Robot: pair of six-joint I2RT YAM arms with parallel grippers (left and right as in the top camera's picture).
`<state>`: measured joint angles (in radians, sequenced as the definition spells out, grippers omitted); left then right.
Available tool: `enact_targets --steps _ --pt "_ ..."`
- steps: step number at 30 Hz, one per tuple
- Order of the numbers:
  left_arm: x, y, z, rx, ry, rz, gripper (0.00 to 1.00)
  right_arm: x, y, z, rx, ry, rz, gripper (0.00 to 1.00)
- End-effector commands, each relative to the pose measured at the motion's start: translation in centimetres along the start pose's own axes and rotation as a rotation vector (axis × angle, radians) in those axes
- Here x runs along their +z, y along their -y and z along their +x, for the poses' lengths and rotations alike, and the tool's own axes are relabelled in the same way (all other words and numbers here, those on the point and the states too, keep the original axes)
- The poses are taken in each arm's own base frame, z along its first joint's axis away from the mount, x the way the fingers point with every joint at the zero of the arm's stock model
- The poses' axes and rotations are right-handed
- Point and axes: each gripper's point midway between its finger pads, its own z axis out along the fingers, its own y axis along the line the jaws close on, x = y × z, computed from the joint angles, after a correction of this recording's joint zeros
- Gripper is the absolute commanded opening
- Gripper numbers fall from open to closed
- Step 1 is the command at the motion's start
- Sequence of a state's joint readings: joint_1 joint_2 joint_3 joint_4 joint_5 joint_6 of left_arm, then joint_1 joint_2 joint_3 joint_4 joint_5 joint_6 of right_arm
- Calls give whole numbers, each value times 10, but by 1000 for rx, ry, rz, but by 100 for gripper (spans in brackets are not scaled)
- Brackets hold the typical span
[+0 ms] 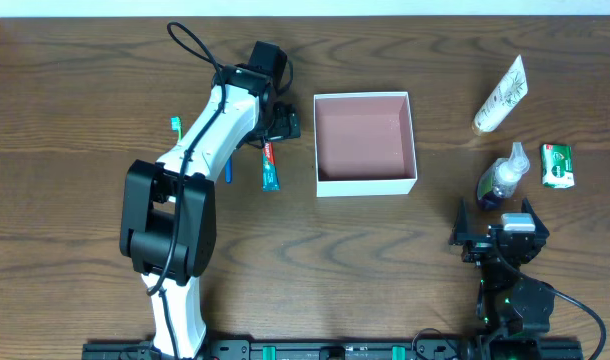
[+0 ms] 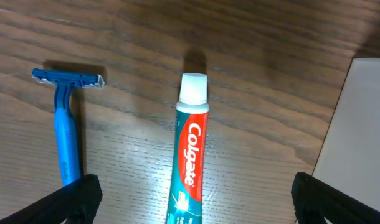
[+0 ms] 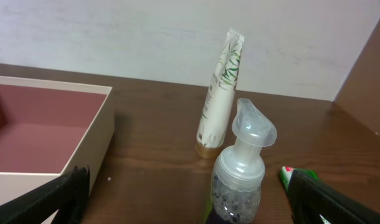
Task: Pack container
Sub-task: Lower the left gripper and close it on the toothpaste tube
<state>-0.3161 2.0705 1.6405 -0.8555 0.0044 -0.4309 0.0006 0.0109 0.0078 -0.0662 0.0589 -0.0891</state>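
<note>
Your box [image 1: 365, 140] sits central on the worktop [image 1: 75, 70] — its whole pink floor shows. Left claw [image 2: 193, 196] hangs open over the toothpaste [image 2: 191, 149] beside it; right claw [image 3: 187, 202], open too, faces the bottle [image 3: 238, 168].

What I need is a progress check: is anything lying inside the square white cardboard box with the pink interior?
No, the overhead view shows only the bare pink floor inside the square white cardboard box.

The left arm [image 1: 200, 140] is white with black joints, and a black cable [image 1: 198, 47] loops at eleven o'clock. The right arm [image 1: 512, 285], left gripper [image 2: 193, 190] and right gripper [image 3: 184, 186] are black.
</note>
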Motion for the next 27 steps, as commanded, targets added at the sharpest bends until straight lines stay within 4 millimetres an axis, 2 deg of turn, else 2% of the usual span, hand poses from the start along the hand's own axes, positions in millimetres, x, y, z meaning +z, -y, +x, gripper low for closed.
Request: enact_targets --steps 1,14,27 --pt "-3 0 -2 -19 -1 2 98 0 -2 0 -14 1 -10 99" --pt "16 -3 7 3 -49 -24 98 0 -2 0 -14 1 -10 99" --pt "24 -9 18 39 -83 -40 98 0 -2 0 -14 1 -10 99"
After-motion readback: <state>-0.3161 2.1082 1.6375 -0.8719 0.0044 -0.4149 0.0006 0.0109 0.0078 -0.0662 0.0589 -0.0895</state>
